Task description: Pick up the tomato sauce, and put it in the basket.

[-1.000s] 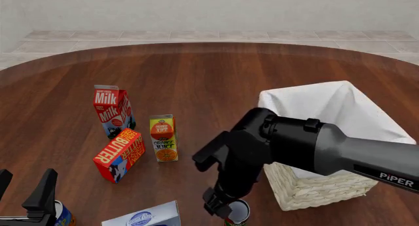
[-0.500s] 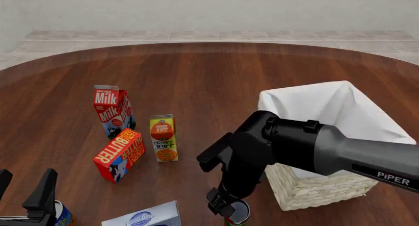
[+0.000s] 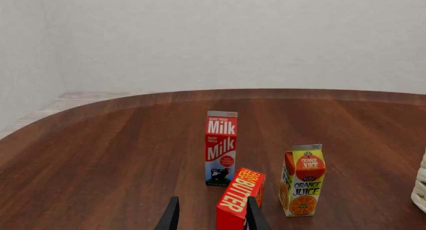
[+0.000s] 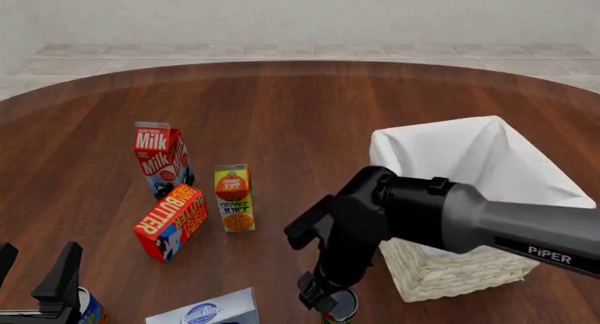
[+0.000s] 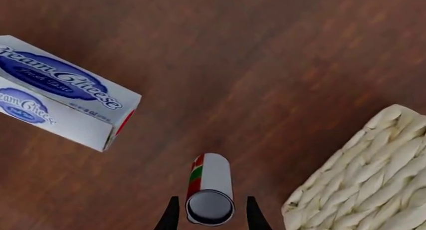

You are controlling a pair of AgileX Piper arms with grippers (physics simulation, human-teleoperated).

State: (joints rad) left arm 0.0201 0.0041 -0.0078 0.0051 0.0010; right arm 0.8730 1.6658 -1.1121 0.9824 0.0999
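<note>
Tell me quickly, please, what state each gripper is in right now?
Left gripper: open, holding nothing.
Right gripper: open, one finger on each side of the tomato sauce, not closed on it.

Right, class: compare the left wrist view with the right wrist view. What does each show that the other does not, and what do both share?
Only the left wrist view shows the milk carton, the orange juice carton and the butter box, plus the wall behind the table. Only the right wrist view shows the tomato sauce between the open fingers of the right gripper, and the cream cheese box. Both share the wooden table and an edge of the basket.
</note>
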